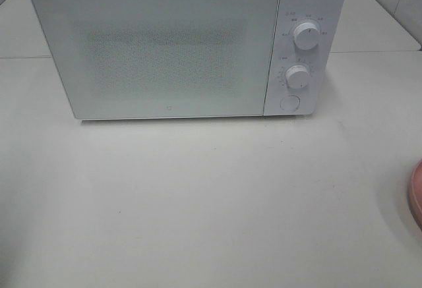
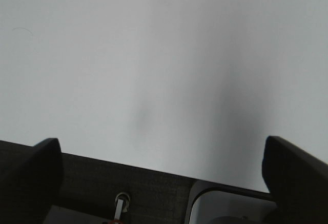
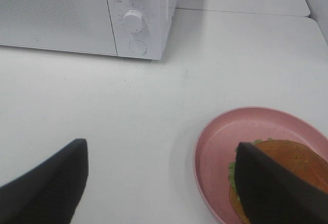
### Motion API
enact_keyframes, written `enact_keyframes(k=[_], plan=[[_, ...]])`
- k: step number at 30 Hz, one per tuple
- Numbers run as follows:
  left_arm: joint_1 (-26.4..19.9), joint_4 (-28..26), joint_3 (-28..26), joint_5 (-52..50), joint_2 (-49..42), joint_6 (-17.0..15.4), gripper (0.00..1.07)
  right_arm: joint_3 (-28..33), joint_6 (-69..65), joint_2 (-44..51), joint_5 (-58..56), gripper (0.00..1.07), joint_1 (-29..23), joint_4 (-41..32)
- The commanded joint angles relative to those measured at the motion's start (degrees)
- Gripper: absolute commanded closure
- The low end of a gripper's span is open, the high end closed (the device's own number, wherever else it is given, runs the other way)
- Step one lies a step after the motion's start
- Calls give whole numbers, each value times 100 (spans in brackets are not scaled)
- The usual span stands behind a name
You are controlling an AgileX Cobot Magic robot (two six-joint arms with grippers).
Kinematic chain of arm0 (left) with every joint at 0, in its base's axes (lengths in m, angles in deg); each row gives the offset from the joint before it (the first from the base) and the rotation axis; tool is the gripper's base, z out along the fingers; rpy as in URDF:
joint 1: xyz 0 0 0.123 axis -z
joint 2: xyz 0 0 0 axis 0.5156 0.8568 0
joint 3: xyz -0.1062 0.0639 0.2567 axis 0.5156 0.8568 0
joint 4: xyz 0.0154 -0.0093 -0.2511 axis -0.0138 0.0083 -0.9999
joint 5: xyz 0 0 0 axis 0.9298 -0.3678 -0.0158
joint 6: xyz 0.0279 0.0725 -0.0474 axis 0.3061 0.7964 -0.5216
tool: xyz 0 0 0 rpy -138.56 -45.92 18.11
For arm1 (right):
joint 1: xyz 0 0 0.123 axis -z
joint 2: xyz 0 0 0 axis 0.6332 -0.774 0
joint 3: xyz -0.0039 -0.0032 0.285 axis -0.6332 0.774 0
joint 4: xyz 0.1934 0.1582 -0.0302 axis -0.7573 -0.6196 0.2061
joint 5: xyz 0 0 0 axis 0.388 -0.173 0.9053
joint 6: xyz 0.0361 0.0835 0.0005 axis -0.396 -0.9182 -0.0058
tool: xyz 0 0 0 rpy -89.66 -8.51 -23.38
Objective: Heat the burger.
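1. Microwave (image 1: 155, 54) shut on the worktop (image 1: 198, 202), door closed flush, both dials (image 1: 306, 35) and the round button (image 1: 289, 103) below them untouched by anything.
2. Burger (image 3: 289, 170) on the pink plate (image 3: 215, 147), well apart from the microwave, off toward its control-panel side and nearer the robot; only a sliver of that plate at the edge of the high view.
3. Nothing inside the microwave as far as can be told; the frosted door hides the cavity.
4. Left end effector (image 2: 159, 167) spread wide, empty, over bare worktop; position relative to the microwave not possible to tell from its own view.
5. Right end effector (image 3: 159, 183) also spread wide, empty, hovering near the plate with one finger (image 3: 271, 188) in front of the burger, not closed on it.
6. Judged progress: none of the task done. Left to do: open the microwave door, carry the burger, likely on its plate, inside, close the door, turn a dial to start heating.
7. Likely first step: door opening, since the burger has nowhere to go while the microwave is shut.
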Motion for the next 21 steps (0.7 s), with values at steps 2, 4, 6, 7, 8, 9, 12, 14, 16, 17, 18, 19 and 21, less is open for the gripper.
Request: enact_keyframes(k=[2, 4, 6, 7, 8, 9, 12, 14, 16, 17, 18, 19, 21], plan=[[-23, -40, 395, 11, -1020, 17, 8, -6, -29, 155, 52, 32, 29, -6], [-23, -40, 476, 17, -1266, 17, 8, -6, -29, 155, 52, 32, 29, -6], [-23, -46, 659, 80, -1919, 40, 8, -6, -29, 155, 52, 32, 29, -6], [-23, -46, 659, 80, -1919, 40, 8, -6, -29, 155, 52, 32, 29, -6], [-23, -46, 688, 132, -2401, 97, 8, -6, -29, 155, 52, 32, 29, -6], [-23, -57, 693, 132, -2630, 155, 8, -6, -29, 155, 52, 32, 29, -6], [-23, -155, 699, 115, -3191, 264, 8, -6, -29, 155, 52, 32, 29, -6], [-23, -218, 699, 109, -3495, 435, 8, -6, -29, 155, 52, 32, 29, -6], [-23, -269, 699, 109, -3764, 596, 8, -6, -29, 155, 52, 32, 29, -6], [-23, -304, 699, 109, -3930, 636, 8, -6, -29, 155, 52, 32, 29, -6], [-23, -304, 699, 109, -3930, 636, 8, -6, -29, 155, 52, 32, 29, -6], [-23, -327, 699, 109, -4148, 670, 8, -6, -29, 155, 52, 32, 29, -6], [-23, -332, 699, 109, -4349, 676, 8, -6, -29, 155, 52, 32, 29, -6]])
